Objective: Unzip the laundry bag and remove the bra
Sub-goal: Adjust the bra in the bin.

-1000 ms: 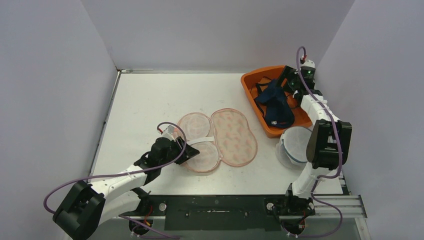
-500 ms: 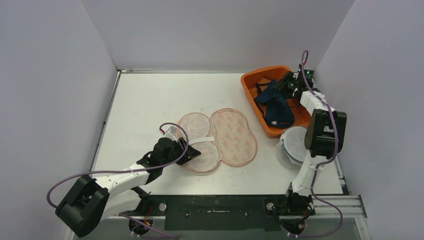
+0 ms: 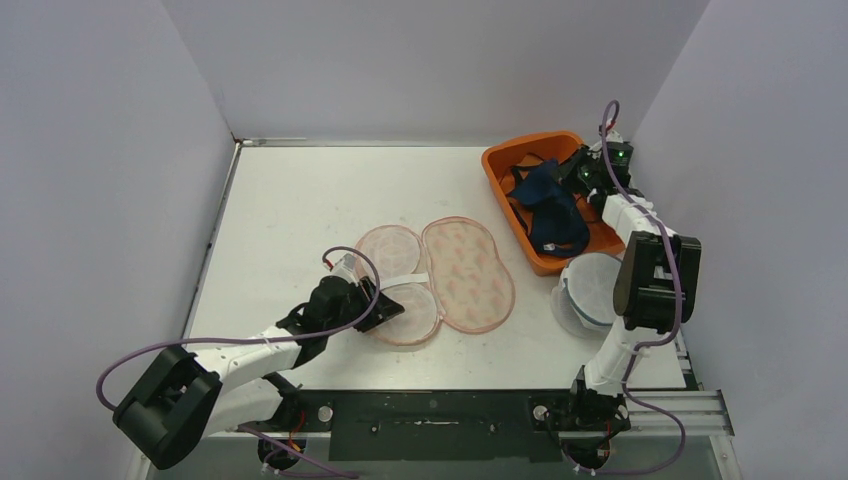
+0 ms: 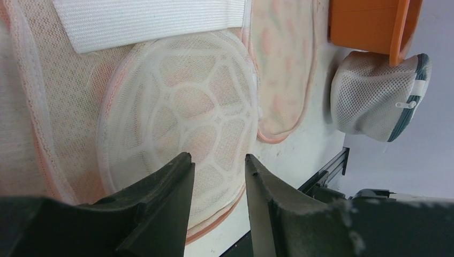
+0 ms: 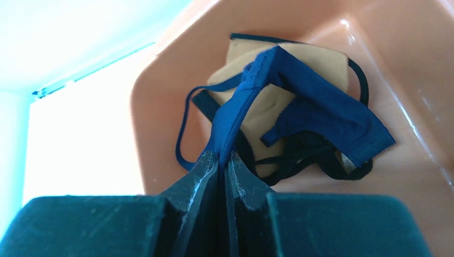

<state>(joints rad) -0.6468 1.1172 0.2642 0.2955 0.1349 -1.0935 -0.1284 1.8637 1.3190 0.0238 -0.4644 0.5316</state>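
White tabletop (image 3: 300,200): pink mesh laundry bag (image 3: 470,275) lies opened flat. Navy blue fabric bra (image 5: 321,110) is pinched at its edge by right gripper (image 5: 222,155), inside orange plastic tray (image 3: 495,165). Left gripper (image 4: 218,158) is held part-open over bag, apparently empty. Loose straps should be watched for snagging.

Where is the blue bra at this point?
The blue bra lies in the orange bin at the table's far right in the top view, its tan lining showing; the right hand is pinched on its edge.
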